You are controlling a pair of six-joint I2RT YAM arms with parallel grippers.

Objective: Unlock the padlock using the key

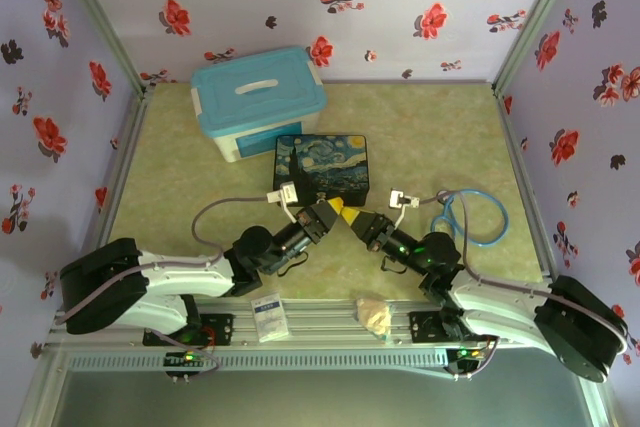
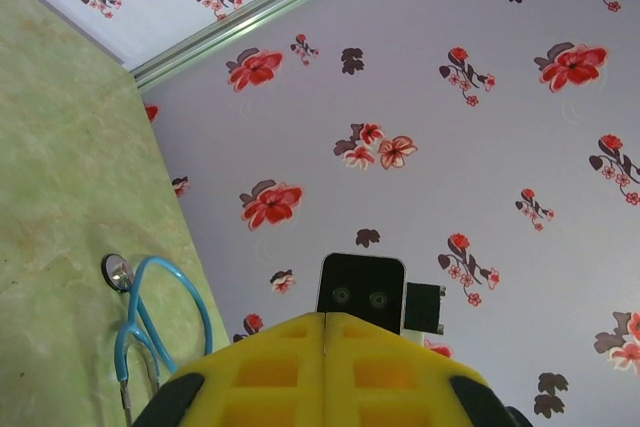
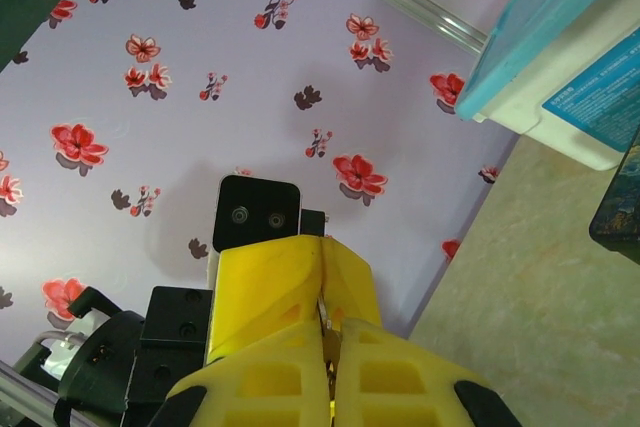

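The two arms meet tip to tip in front of the painted dark-blue box [image 1: 322,169]. My right gripper [image 1: 362,223] [image 3: 331,322] is shut on something thin and metallic between its yellow fingers. A thin grey metal strip, the key [image 3: 323,312] as far as I can tell, runs from there up into the seam of my left gripper [image 1: 340,210] [image 3: 321,238]. In the left wrist view the left gripper [image 2: 325,319] has its yellow fingers pressed fully together, and what they pinch is hidden there.
A white tub with a light-blue lid [image 1: 258,97] stands at the back left. A blue stethoscope [image 1: 470,215] [image 2: 150,317] lies on the mat at the right. A white packet [image 1: 268,315] and a crumpled beige lump [image 1: 375,315] rest on the front rail. Flowered walls close in three sides.
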